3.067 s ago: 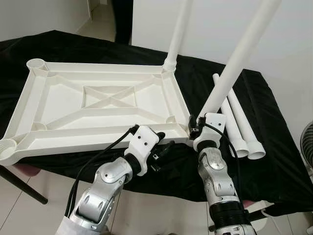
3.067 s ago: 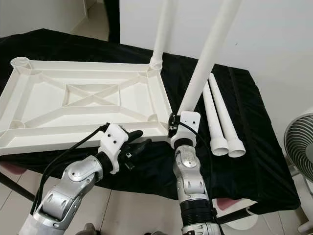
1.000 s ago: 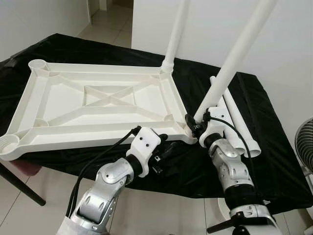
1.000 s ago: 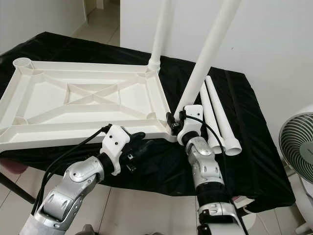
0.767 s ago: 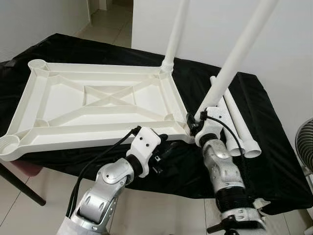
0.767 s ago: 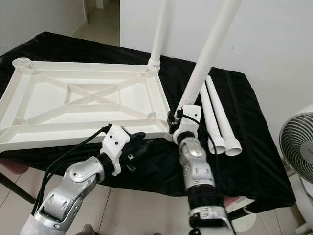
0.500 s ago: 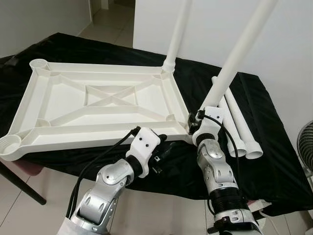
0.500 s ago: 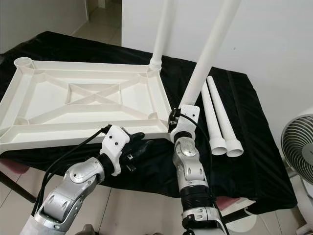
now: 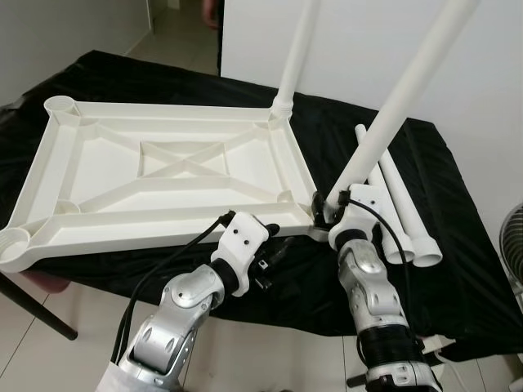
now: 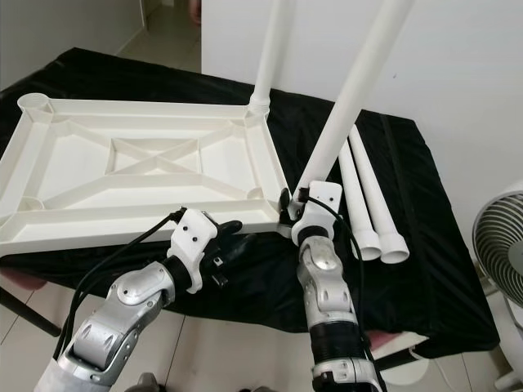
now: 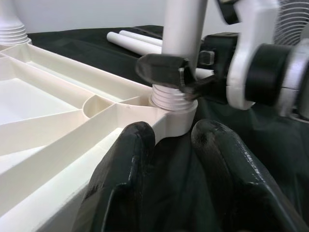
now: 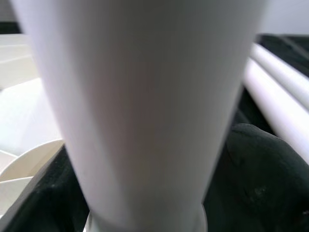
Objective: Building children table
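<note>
While the right end effector (image 9: 327,211) stays clamped on the table leg (image 9: 391,114) | its forearm has barely shifted | left end effector (image 9: 274,249) parted, empty

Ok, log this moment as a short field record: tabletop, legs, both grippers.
tabletop: white tabletop lies upside down on the black cloth
fitted leg: one leg stands in the far right corner socket
leg in work: second leg, tilted, its threaded end at the near right corner socket
spare legs: two spare legs lie on the cloth to the right
right gripper: right gripper shut on the second leg just above the socket
left gripper: left gripper open, under the near edge
</note>
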